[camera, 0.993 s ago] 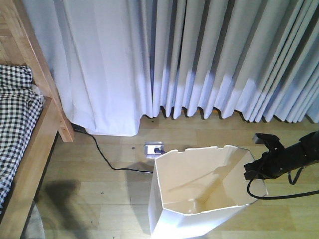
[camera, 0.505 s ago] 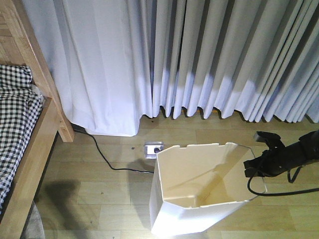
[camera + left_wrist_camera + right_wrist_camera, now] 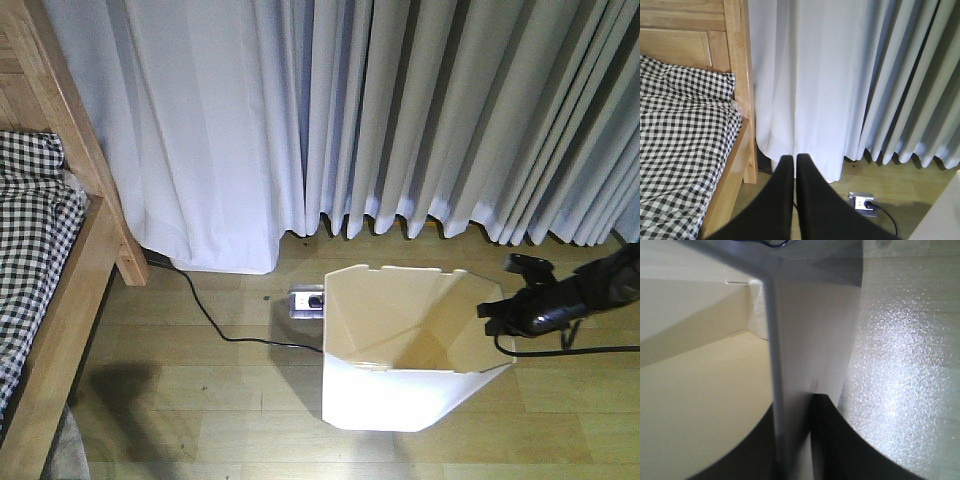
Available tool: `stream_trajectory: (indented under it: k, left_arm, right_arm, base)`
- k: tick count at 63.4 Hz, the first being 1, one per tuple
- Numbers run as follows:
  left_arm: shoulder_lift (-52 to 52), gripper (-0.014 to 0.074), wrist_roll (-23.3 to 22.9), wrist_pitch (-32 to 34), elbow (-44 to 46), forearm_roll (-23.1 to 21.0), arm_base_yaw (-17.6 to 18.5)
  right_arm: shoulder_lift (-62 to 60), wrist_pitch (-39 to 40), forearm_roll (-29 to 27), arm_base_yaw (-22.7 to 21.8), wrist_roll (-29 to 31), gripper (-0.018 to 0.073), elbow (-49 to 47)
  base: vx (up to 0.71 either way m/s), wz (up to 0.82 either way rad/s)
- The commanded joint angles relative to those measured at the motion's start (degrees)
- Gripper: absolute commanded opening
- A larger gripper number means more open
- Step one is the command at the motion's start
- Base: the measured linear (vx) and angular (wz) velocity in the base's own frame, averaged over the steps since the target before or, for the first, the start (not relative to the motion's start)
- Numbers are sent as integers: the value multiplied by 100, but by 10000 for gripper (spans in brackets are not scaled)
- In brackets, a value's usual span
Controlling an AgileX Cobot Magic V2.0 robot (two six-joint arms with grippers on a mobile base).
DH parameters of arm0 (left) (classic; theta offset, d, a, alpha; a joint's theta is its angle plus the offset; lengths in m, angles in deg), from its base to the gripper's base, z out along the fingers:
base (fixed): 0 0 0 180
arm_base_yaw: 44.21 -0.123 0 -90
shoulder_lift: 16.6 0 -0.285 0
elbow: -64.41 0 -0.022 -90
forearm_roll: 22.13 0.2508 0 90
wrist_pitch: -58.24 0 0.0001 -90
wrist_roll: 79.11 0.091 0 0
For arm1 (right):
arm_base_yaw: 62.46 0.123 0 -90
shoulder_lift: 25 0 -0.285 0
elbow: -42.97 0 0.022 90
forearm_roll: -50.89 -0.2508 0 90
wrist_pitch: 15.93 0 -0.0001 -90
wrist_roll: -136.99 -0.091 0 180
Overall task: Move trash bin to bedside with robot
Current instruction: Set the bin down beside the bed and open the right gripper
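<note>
The white trash bin (image 3: 400, 400) stands on the wooden floor right of centre, its cream inside showing. My right gripper (image 3: 497, 318), on a slim black arm with loose cables, is shut on the bin's right rim. In the right wrist view the thin bin wall (image 3: 805, 340) runs between the two black fingers of the right gripper (image 3: 792, 410). The bed (image 3: 40, 260) with checked bedding and a light wooden frame lies at the far left. My left gripper (image 3: 795, 160) is shut on nothing, pointing at the bed (image 3: 685, 130) corner and curtain. A bin corner (image 3: 945, 215) shows low right.
Long white curtains (image 3: 400, 120) hang across the back. A floor socket (image 3: 307, 300) with a plugged black cable (image 3: 215, 320) sits just left of the bin, between it and the bed post (image 3: 120, 240). Bare wooden floor (image 3: 200, 400) separates bin and bed.
The bin has swung from a tilt to more upright, its left edge shifting slightly right. The right gripper moved down with the rim, still holding it.
</note>
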Motion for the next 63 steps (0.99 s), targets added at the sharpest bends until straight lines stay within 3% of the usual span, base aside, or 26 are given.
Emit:
stream_trajectory:
  k: [1, 13, 25, 38, 63]
  left_arm:
    - [81, -6, -25, 376, -19, -13, 17]
    - [81, -6, -25, 376, -19, -13, 17]
    - [81, -6, -25, 376, -19, -13, 17]
    - [81, -6, -25, 376, -19, -13, 17]
    - [81, -6, -25, 376, -19, -13, 17]
  right_arm:
    - [-210, -882, 56, 190, -370, -3, -383]
    - [330, -802, 476, 431, -862, -1, -1090]
    - [885, -811, 486, 444, -1368, 1, -1802]
    - [1360, -808, 499, 532, -1534, 8, -2446]
    - [1945, -734, 1175, 765, -2460, 18, -3322]
  base:
    - [0, 0]
    - [0, 0]
    - [0, 0]
    - [0, 0]
    - [0, 0]
